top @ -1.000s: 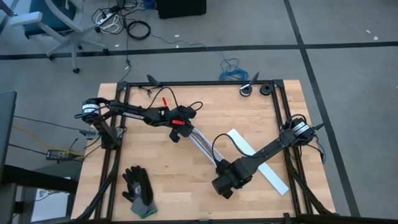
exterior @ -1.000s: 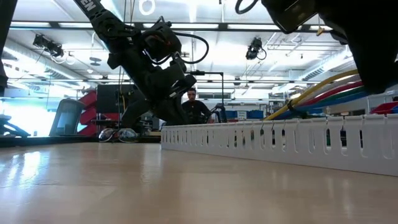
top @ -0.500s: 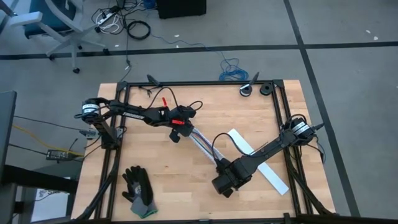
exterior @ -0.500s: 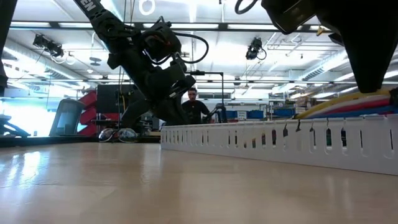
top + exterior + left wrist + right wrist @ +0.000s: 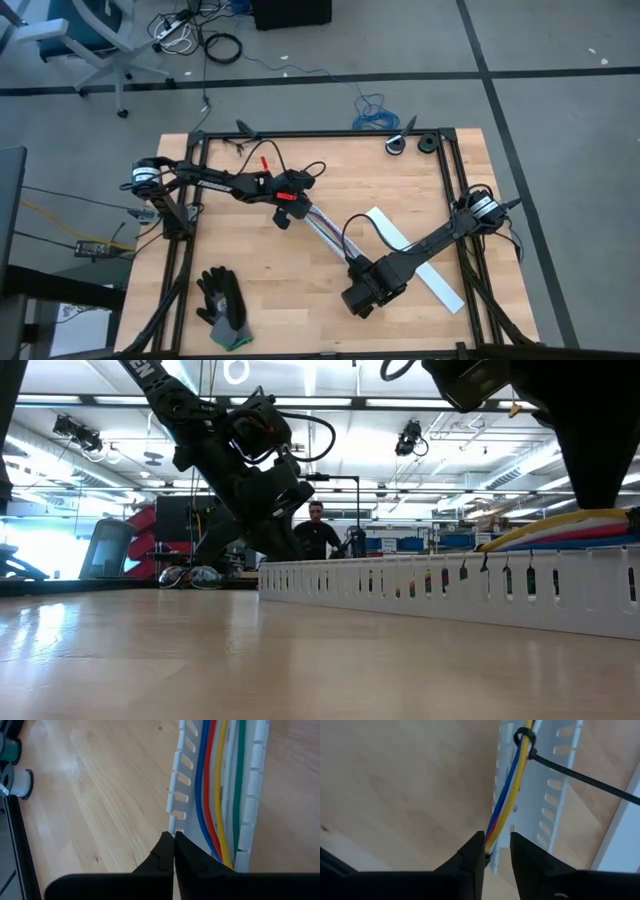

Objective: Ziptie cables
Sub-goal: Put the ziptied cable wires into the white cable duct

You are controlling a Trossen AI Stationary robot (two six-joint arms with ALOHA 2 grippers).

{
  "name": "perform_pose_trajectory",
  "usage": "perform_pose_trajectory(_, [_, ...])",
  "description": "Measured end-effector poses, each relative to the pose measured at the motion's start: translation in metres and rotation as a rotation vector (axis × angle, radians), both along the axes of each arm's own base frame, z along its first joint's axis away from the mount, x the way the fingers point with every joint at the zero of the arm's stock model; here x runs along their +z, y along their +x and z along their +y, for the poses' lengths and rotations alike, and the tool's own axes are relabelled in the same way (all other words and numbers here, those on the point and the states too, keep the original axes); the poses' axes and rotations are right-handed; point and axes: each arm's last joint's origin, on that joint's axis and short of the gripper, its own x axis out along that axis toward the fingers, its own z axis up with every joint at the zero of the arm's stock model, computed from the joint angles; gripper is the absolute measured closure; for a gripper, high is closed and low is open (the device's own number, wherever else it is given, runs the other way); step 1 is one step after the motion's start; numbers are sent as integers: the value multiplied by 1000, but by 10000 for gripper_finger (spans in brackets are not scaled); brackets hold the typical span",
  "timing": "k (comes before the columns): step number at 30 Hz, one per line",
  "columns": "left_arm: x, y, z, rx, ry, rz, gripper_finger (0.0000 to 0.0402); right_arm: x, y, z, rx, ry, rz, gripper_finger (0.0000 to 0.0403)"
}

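The cables, blue, red, yellow, white and green, lie along a white slotted duct that runs slantwise across the table's middle. The black ziptie is looped round the cables, its tail sticking out sideways. My left gripper is shut at the duct's far end. My right gripper stands open over the duct's near end, pointing down, with the yellow, blue and red cables passing between its fingers. In the low view the cables' near end runs just above the duct's top. My left gripper pinches the end of the duct's slotted side wall between its two fingertips, slanting down from the table's left. The duct lies flat on the table. My right gripper: the cables run close along one finger; I cannot tell whether it touches them.
A flat white strip lies to the right of the duct, partly under the right arm. A black glove lies near the front left. Two spools sit at the far right edge. A person is in the room beyond.
The cables' near end has dropped: a second ago it slanted steeply up out of the duct to my right gripper, and now it lies almost level just above the duct's top. Both arms have stayed in place.
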Motion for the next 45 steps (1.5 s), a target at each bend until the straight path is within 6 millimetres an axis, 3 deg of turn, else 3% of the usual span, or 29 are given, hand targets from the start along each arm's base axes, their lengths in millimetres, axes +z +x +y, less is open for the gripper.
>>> perform_pose_trajectory(8, [2, 4, 1, 64, -24, -60, 379, 0, -10, 16, -72, -2, -11, 332])
perform_pose_trajectory(16, [4, 7, -5, 71, 7, -88, 321, 13, -31, 49, -149, -57, -130, 337])
perform_pose_trajectory(24, [22, 17, -14, 127, 106, 21, 277, 20, -43, 65, -194, -94, -213, 342])
perform_pose_trajectory(30, [40, 25, -29, -31, -66, 66, 275, 20, -49, 71, -182, -108, -236, 342])
perform_pose_trajectory(37, [54, 41, -47, -94, -91, 6, 282, 21, -60, 84, -239, -111, -311, 342])
perform_pose_trajectory(45, [38, 75, -51, -121, -115, 42, 282, 22, -69, 98, -282, -81, -393, 348])
